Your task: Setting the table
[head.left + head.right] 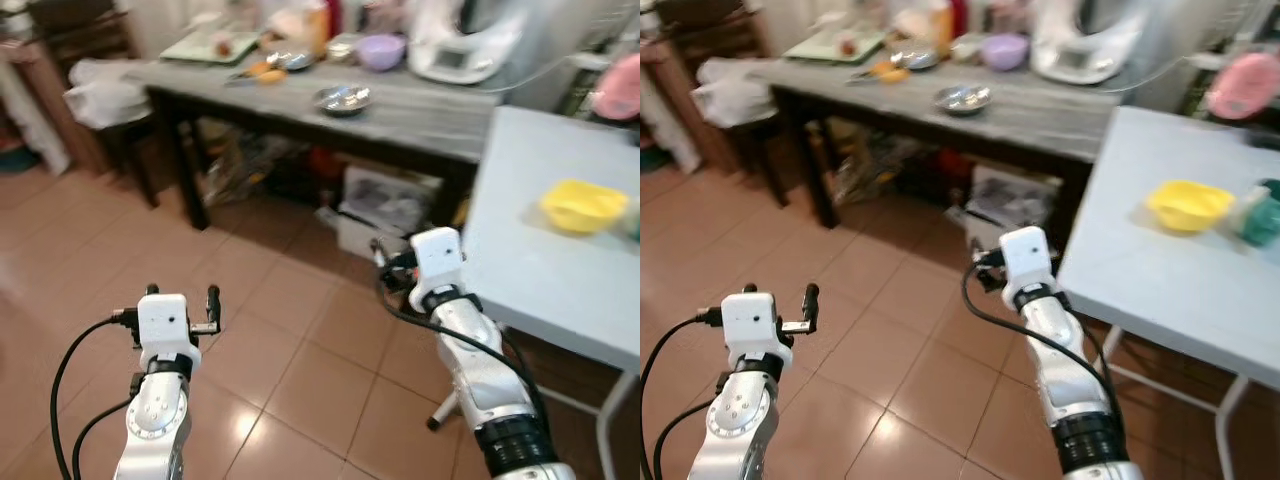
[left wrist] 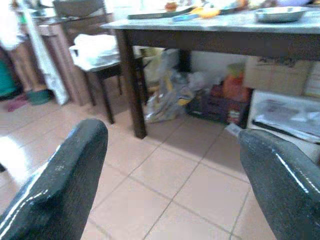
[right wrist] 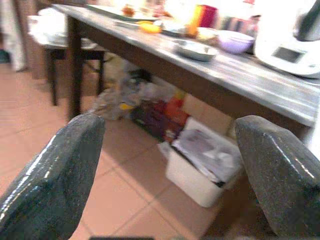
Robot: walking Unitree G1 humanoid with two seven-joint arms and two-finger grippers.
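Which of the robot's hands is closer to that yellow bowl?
Right. The right gripper hangs beside the white table's edge, left of the yellow bowl; the left gripper is far across the floor.

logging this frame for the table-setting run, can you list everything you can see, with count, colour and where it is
yellow bowl: 1, yellow, on the white table
white table: 1, pale white, right of the robot
dark table: 1, grey top with dark legs, ahead across the floor
metal bowl: 1, silver, near front edge of the dark table
purple bowl: 1, lilac, back of the dark table
white appliance: 1, white, right end of the dark table
green tray: 1, pale green, left end of the dark table
white box: 1, under the dark table
left gripper: 1, black fingers apart, over tiled floor
right gripper: 1, black fingers apart, beside the white table
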